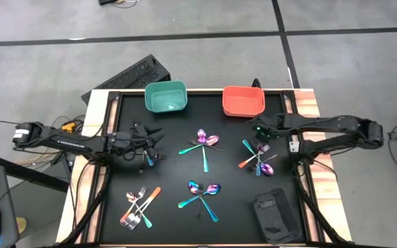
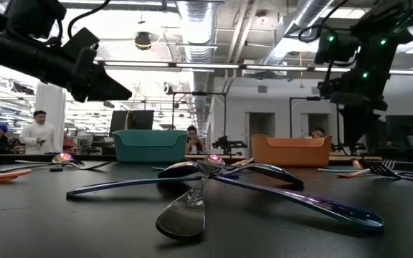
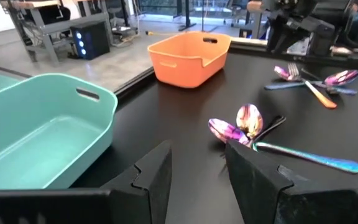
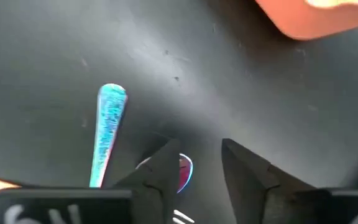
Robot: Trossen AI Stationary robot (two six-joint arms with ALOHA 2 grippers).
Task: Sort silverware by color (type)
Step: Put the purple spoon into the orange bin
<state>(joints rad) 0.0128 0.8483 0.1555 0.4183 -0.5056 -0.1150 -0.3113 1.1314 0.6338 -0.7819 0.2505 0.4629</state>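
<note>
The silverware lies in several crossed heaps on the black mat: one in the middle [image 1: 205, 142], one at the right [image 1: 257, 157], one near the middle front [image 1: 202, 193] and one at the front left [image 1: 140, 207]. My left gripper [image 3: 197, 168] hovers open and empty left of the middle heap [image 3: 247, 127], well above the mat. My right gripper [image 4: 194, 165] is open and points down over the right heap. A teal handle [image 4: 109, 124] and a purple spoon bowl [image 4: 183, 171] show beside its fingers. Whether they touch, I cannot tell.
A teal bin [image 1: 165, 96] and an orange bin [image 1: 243, 101] stand at the mat's far edge. A dark open bin [image 1: 274, 215] lies at the front right corner. A black box lies beyond the table's far left. People stand in the room behind.
</note>
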